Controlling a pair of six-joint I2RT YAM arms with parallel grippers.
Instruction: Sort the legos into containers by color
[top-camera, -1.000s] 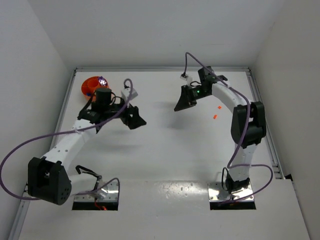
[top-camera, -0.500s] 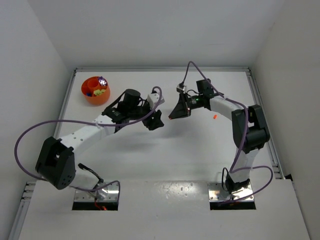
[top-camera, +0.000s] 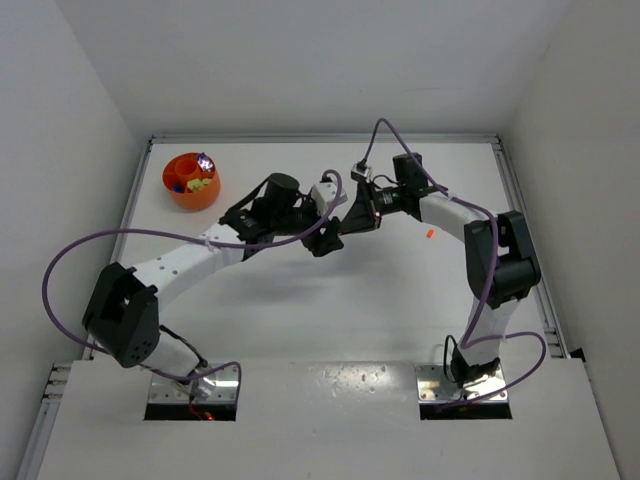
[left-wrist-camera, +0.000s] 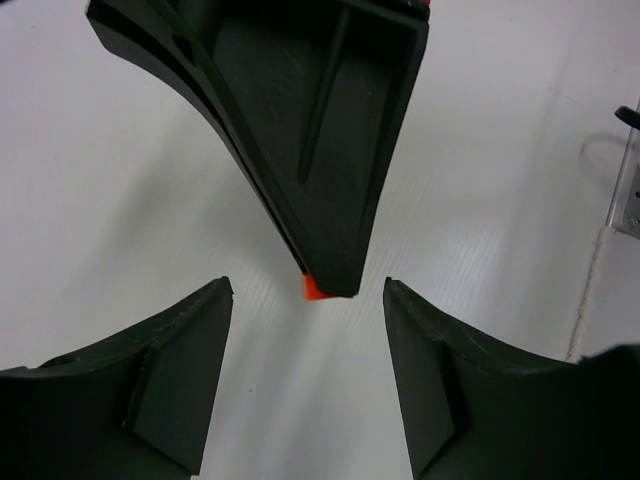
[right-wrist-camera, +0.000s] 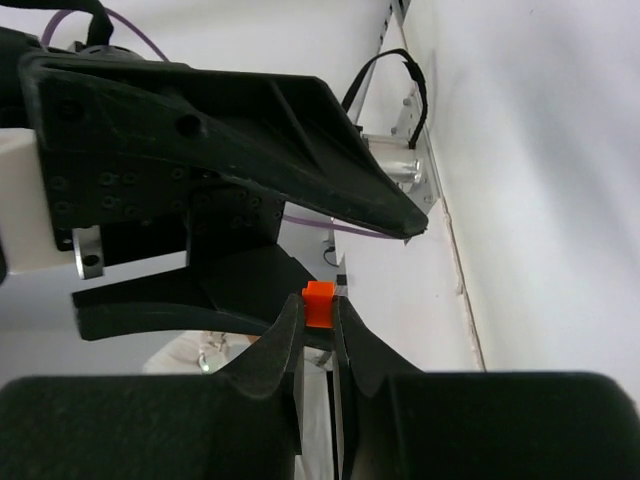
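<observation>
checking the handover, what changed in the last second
The left gripper swung right from beside the orange bowl to mid-table; the right gripper tilted up to meet it, its tip now between the left's open jaws. The right gripper stayed shut, holding an orange brick. The bowl and a loose brick stayed put.

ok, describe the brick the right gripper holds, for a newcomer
Above the table, both grippers meet tip to tip. The held orange brick is pinched in the right gripper's tips, between the left gripper's open jaws; the other orange brick lies on the table.
</observation>
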